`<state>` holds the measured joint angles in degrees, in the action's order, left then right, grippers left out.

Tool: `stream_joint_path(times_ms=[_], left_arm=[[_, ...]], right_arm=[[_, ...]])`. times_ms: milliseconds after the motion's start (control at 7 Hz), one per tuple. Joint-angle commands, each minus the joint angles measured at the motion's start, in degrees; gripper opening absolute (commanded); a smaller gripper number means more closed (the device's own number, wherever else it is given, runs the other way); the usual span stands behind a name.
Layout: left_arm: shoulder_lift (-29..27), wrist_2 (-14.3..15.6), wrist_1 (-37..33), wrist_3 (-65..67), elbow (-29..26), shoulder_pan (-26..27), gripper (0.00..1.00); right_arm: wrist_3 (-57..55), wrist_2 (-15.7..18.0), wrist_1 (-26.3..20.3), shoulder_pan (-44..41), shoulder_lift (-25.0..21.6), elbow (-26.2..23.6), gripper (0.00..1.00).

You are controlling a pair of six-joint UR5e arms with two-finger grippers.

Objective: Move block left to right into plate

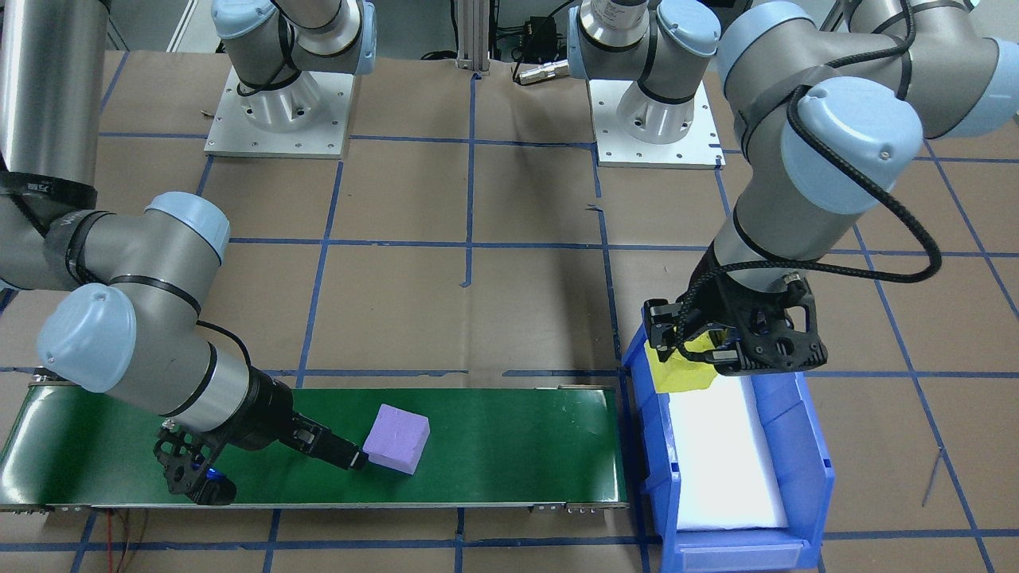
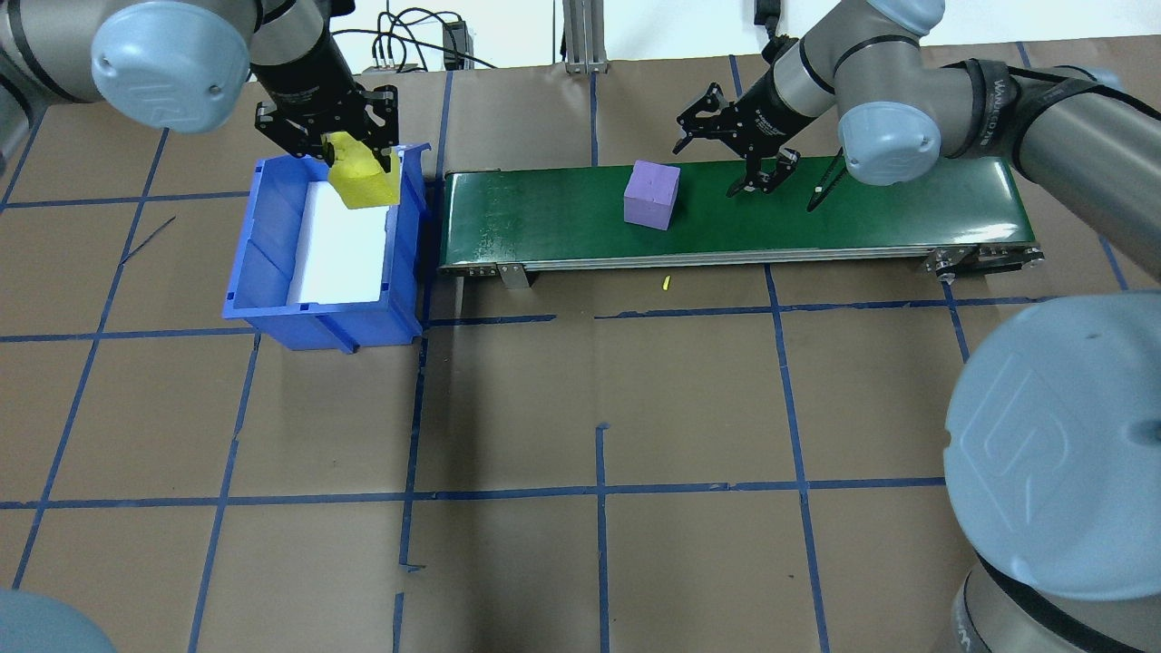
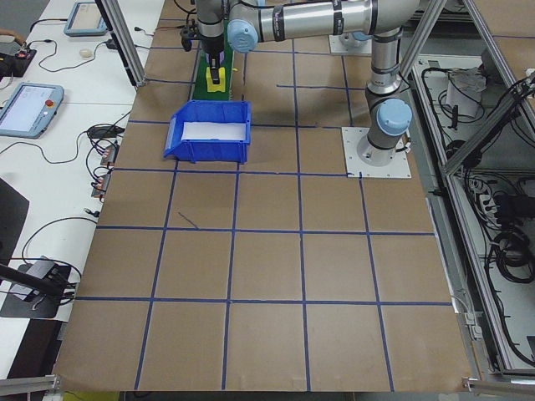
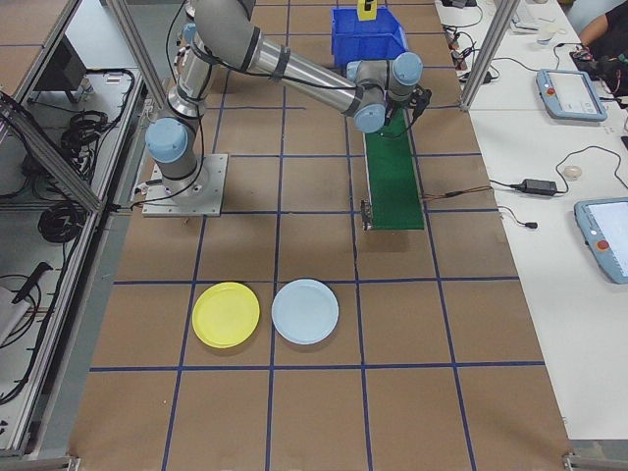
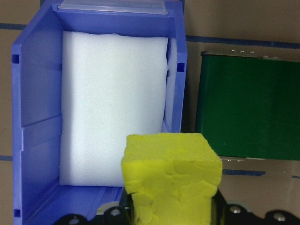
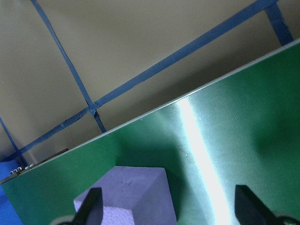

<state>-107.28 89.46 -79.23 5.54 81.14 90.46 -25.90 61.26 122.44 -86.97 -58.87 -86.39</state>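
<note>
A yellow foam block hangs over the far end of the blue bin, and my left gripper is shut on it. The left wrist view shows that block low in the middle, with the bin beyond it. A purple block lies on the green conveyor belt. My right gripper stands open just over the belt, to the right of the purple block, with nothing between its fingers. A yellow plate and a light blue plate lie on the table's right part.
The bin is lined with white foam and stands at the belt's left end. A small yellow scrap lies on the brown paper just in front of the belt. Blue tape lines grid the table.
</note>
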Motion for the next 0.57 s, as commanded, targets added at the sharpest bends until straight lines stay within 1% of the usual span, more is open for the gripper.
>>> stream_joint_path(times_ms=[0,143,286,429], left_arm=[[-0.91,-0.69,1.61,2.63,0.15,1.91,0.34],[-2.30,-0.52,3.36,2.89,0.85,3.83,0.34],[-5.10,-0.43,8.51,4.37,0.69,5.93,0.34],[-8.00,-0.43,11.70,5.69,0.60,6.48,0.34]], right_arm=[[-0.02,-0.09,0.25,-0.12,-0.01,0.08,0.99],[-0.11,-0.09,1.12,-0.21,0.07,0.08,0.99],[-0.11,-0.09,1.22,-0.39,0.07,0.08,0.99],[-0.11,0.00,1.22,-1.00,0.33,0.00,0.99]])
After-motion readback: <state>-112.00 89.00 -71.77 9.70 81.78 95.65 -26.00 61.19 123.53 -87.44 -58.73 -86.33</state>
